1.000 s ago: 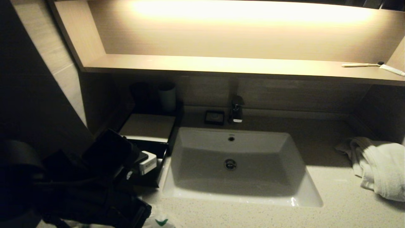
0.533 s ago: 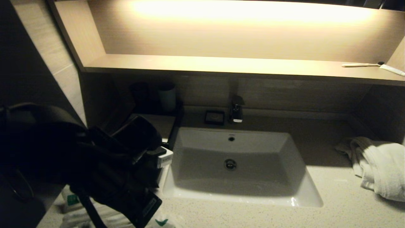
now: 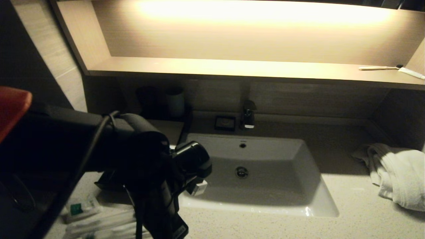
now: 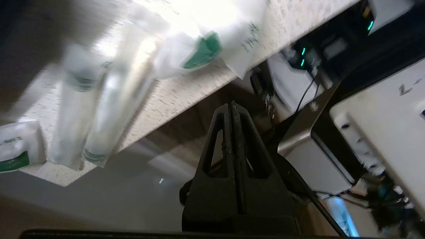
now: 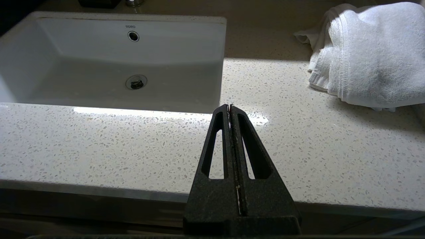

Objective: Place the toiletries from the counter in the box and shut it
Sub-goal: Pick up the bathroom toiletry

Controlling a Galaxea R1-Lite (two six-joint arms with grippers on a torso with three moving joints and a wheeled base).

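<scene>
Left gripper [image 4: 231, 106]: fingers pressed flat together with nothing between them; it hangs off the front edge of the counter [image 4: 186, 89], its tip above the stone lip and apart from every packet. In the head view the left arm [image 3: 132, 159] crosses the lower left and hides most of the box [image 3: 167, 127]; a strip of its pale top panel and a dark corner of the open drawer show around the arm.

Toiletries: still on the counter at its front left corner; one sachet with a green mark [image 3: 78, 209] lies nearest the left edge; the long wrapped sticks [image 3: 103, 224] lie beside it toward the basin; in the left wrist view two sticks [image 4: 99, 109] lie side by side, a green-marked sachet [image 4: 196, 49] lies past them and another sachet [image 4: 15, 149] sits at the corner; none is touched by the gripper.

Right gripper [image 5: 230, 108]: clenched and empty; parked low before the counter's front edge, pointing toward the basin [image 5: 109, 63].

Other items: a white towel [image 3: 396, 176] heaped on the counter right of the basin; a tap [image 3: 248, 114] behind the basin with a small black dish [image 3: 225, 122] just beside it; a pale cup [image 3: 175, 101] behind the box; a toothbrush [image 3: 378, 68] and a white tube [image 3: 411, 73] on the lit shelf [image 3: 232, 68].
</scene>
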